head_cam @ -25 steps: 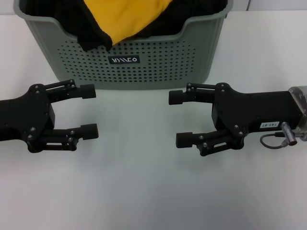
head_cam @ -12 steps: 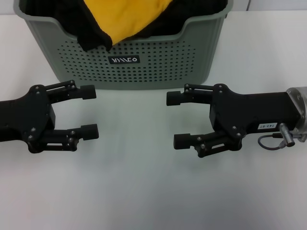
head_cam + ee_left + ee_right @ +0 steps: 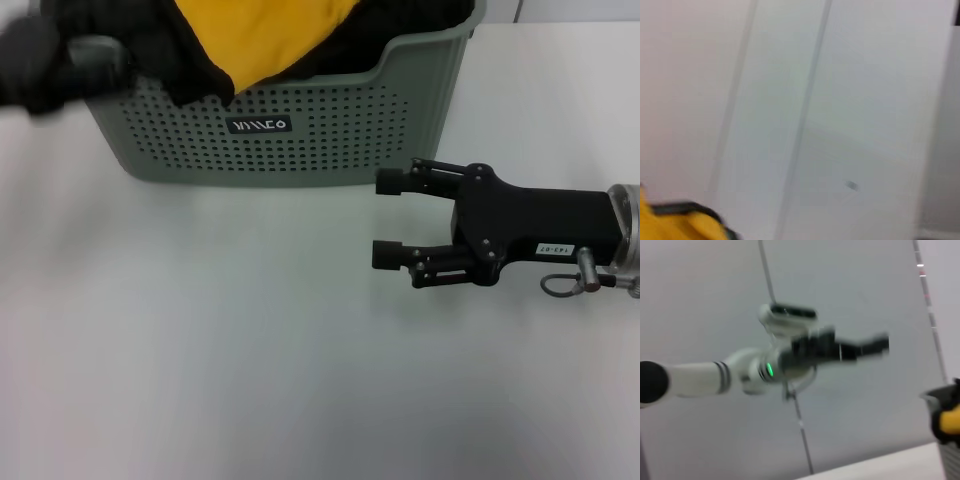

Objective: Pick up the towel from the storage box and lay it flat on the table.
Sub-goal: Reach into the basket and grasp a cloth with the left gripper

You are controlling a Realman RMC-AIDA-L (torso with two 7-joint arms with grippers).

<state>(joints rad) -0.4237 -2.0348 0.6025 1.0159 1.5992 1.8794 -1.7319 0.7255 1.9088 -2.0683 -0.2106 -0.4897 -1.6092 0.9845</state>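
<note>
Towel point(image 3: 265, 35) not yet grasped, heaped yellow-side up in storage box point(image 3: 300, 135) at desk point(image 3: 250, 350) far edge. Left end effector point(image 3: 40, 65) now lifted from desk to box's left rim, blurred, fingers open. Right end effector point(image 3: 390, 218) shifted slightly, fingers spread, empty, low before box's right front corner. Likely start of reach-in.

The left pincer point(image 3: 40, 60) is a dark smear at the storage box's point(image 3: 300, 140) far-left rim, its fingers open. The towel point(image 3: 255, 35) runs off the picture's far edge.
</note>
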